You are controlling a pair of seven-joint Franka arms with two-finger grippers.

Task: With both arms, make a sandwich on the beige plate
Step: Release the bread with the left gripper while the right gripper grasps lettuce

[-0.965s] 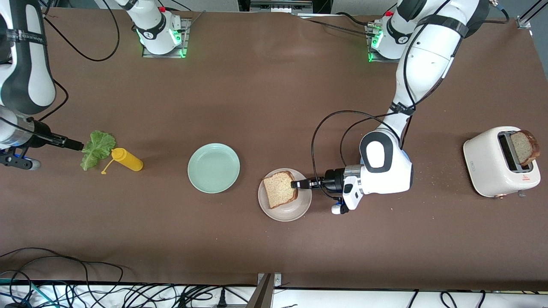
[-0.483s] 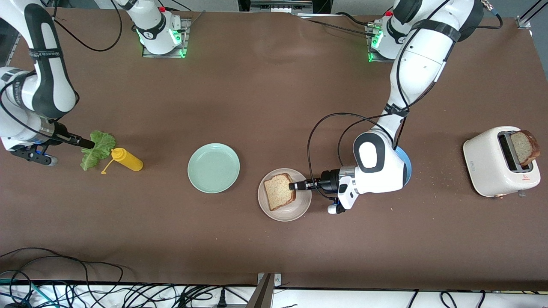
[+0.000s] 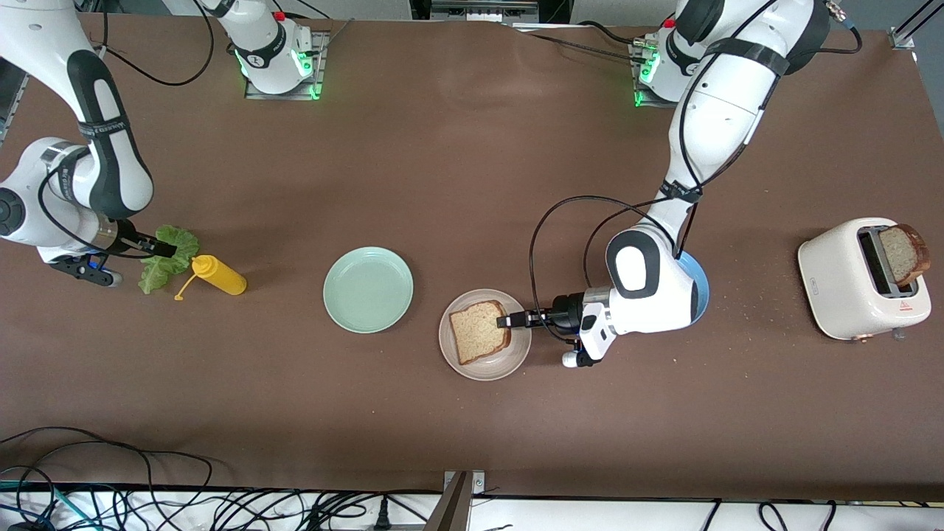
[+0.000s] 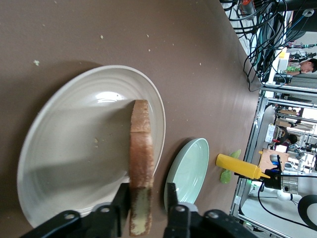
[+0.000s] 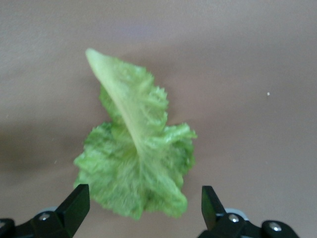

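Observation:
A brown-crusted bread slice (image 3: 479,332) is tilted up over the beige plate (image 3: 509,361). My left gripper (image 3: 504,321) is level with the slice's edge at the plate's rim. In the left wrist view its fingers (image 4: 147,191) stand on either side of the slice (image 4: 141,148). One finger touches the slice and the other stands a little apart from it. The beige plate (image 4: 64,148) shows there too. A ruffled green lettuce leaf (image 3: 168,258) lies near the right arm's end of the table. My right gripper (image 3: 164,249) is over it, wide open (image 5: 142,208) around the leaf (image 5: 136,168).
A mint-green plate (image 3: 368,289) lies between the leaf and the beige plate. A yellow squeeze bottle (image 3: 219,274) lies beside the leaf. A blue plate (image 3: 700,284) sits under the left wrist. A white toaster (image 3: 848,284) holds a second bread slice (image 3: 903,254).
My right gripper has swung in from the table's end to over the lettuce. My left gripper has edged down with the slice, and the beige plate shifted slightly.

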